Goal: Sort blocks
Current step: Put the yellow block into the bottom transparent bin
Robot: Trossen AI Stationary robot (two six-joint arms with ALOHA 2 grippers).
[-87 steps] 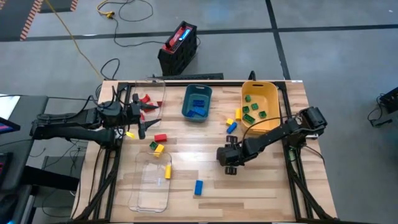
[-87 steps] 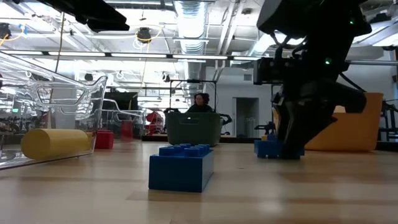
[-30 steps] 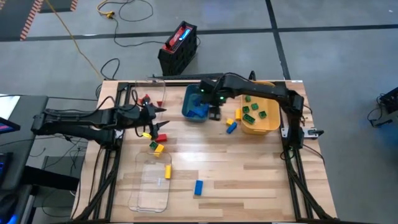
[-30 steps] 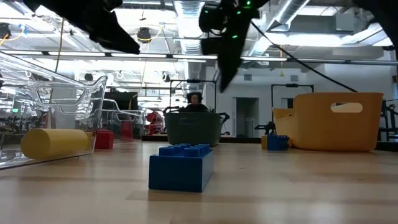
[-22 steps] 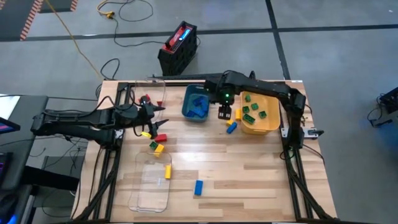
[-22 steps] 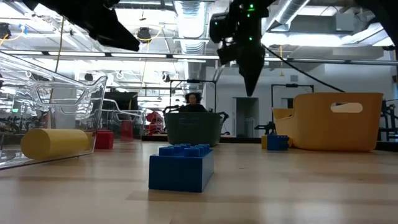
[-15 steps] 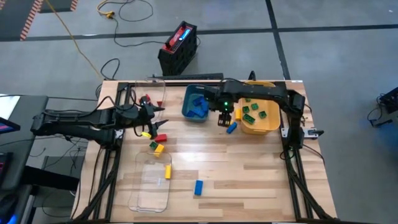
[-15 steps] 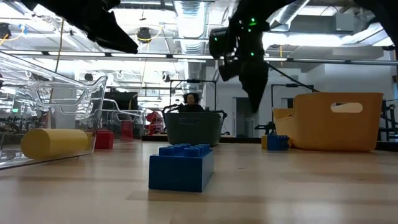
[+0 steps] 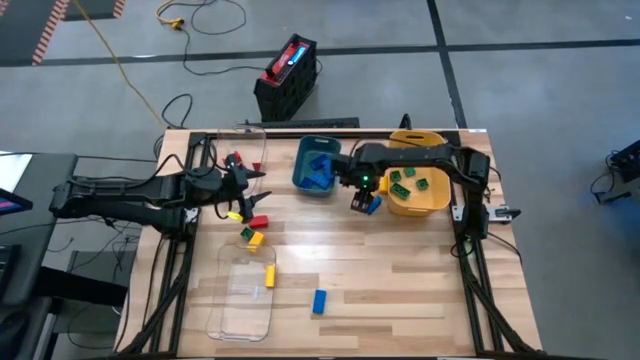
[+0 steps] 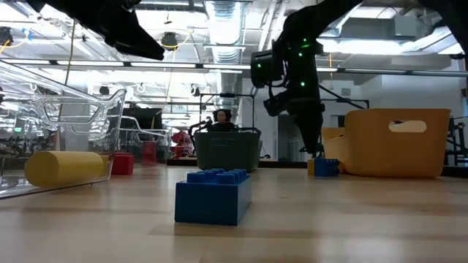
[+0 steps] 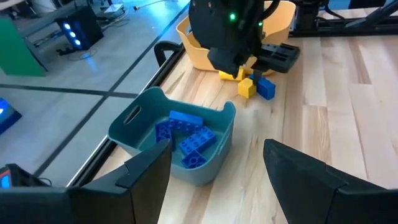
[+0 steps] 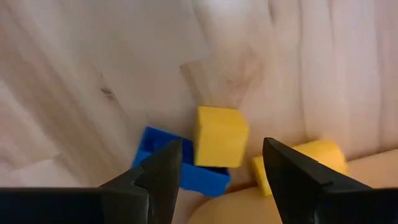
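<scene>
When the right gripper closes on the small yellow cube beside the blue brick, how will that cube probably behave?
The yellow cube looks like stiff plastic with flat faces, so it should neither bend nor roll. It seems light, and may skid on the smooth table. It touches the blue brick, which could shift as the right gripper closes.

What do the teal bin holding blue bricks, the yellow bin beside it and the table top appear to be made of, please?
The teal bin looks like moulded plastic with a smooth matte finish: rounded corners and a cut handle slot. The yellow bin seems the same kind, opaque with a slight sheen. The table top appears to be pale wood planks, since grain and seams show, probably sealed.
</scene>
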